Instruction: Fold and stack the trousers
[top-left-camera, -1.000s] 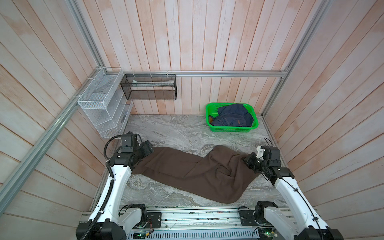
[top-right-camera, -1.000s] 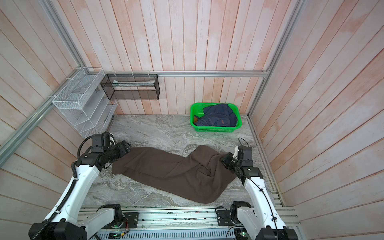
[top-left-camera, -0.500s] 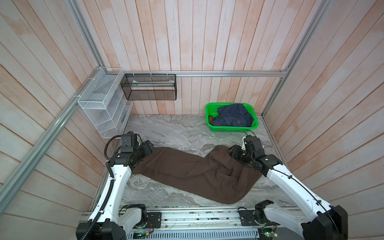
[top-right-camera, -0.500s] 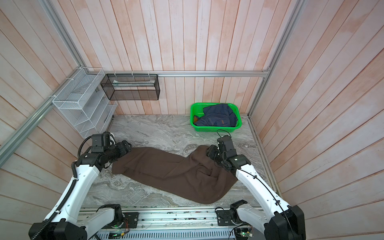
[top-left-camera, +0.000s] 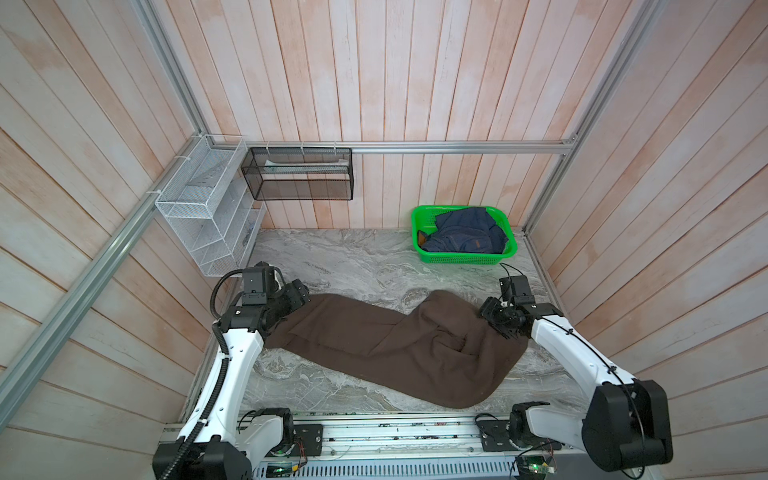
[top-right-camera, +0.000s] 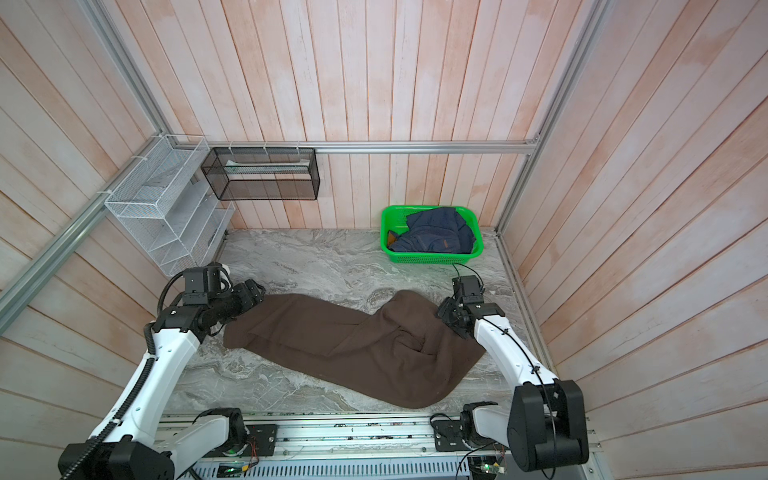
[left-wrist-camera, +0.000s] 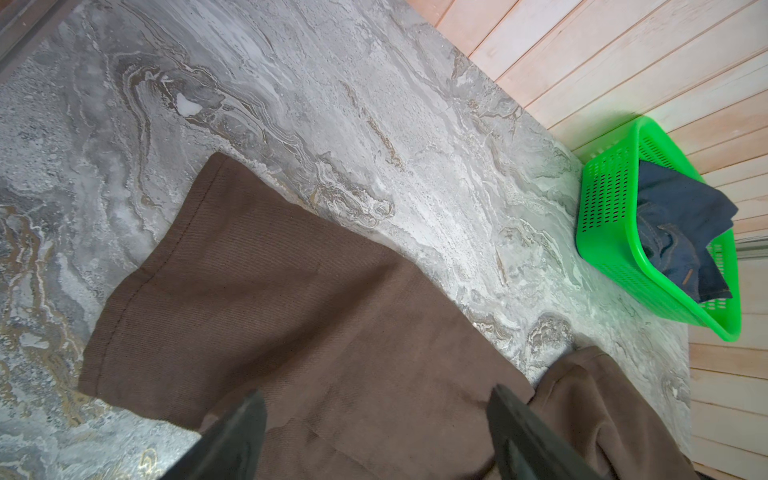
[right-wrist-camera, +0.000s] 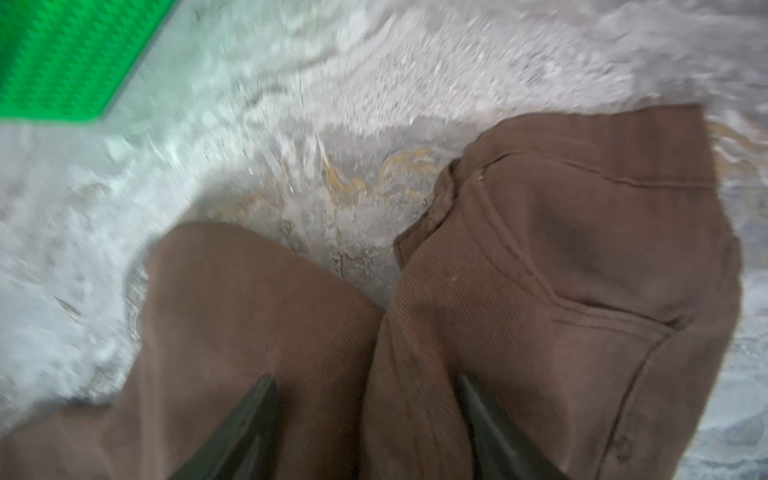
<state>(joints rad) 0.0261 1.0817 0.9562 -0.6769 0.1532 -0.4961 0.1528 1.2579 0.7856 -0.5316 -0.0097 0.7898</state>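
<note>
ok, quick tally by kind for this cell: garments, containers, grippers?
Garments: 2 (brown trousers, navy denim garment)
Containers: 3 (green basket, white wire rack, black mesh bin)
Grippers: 2 (left gripper, right gripper)
Total: 7

One pair of trousers (top-left-camera: 386, 345), one green basket (top-left-camera: 465, 258), one denim garment (top-left-camera: 465, 230), one wire rack, one mesh bin and two arms (top-left-camera: 237, 365) (top-left-camera: 573, 353) were counted.
</note>
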